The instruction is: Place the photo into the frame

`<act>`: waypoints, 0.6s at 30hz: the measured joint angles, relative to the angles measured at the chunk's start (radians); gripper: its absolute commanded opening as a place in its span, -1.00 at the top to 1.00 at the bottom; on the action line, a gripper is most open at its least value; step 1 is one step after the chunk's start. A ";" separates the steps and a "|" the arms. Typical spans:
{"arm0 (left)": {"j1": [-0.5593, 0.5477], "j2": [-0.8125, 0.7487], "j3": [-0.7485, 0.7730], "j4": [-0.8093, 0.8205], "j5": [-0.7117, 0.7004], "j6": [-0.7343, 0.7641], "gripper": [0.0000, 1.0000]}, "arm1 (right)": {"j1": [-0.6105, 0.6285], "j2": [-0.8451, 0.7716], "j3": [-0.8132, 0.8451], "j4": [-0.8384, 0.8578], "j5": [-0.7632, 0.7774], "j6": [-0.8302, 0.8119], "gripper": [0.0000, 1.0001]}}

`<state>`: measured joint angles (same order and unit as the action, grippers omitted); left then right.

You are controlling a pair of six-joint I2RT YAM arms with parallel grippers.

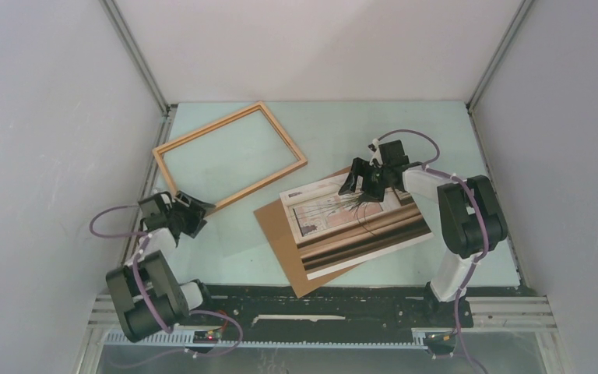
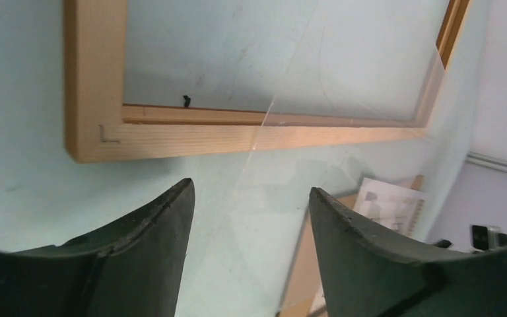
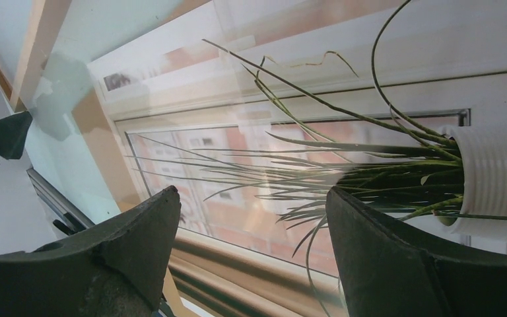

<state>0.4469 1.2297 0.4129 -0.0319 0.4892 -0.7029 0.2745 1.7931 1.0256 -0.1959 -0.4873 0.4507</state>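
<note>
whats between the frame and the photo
Top view: from the frame, a strip of bare table, then the edge of the brown backing board under the photo. Left wrist view suggests a clear sheet's edge too.

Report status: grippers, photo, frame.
Left gripper open by frame corner. Right gripper open over photo. Photo on backing board, outside frame. Clear sheet across frame edge.
</note>
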 measured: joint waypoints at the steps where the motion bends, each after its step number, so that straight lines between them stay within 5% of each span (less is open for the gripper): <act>1: -0.002 -0.029 0.000 -0.018 -0.024 0.008 -0.50 | 0.000 0.000 -0.003 0.003 0.000 0.000 -0.77; 5: -0.011 -0.098 -0.005 -0.029 -0.085 0.024 -0.53 | 0.000 0.000 -0.004 0.009 0.000 0.000 -0.77; 18: -0.076 0.064 -0.008 0.118 -0.012 0.001 -0.56 | 0.003 0.035 -0.005 0.102 -0.043 0.004 -0.78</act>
<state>0.3706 1.2938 0.4046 0.0860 0.4770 -0.7021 0.2779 1.8282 1.0210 -0.0937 -0.5301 0.4549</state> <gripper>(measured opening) 0.773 0.887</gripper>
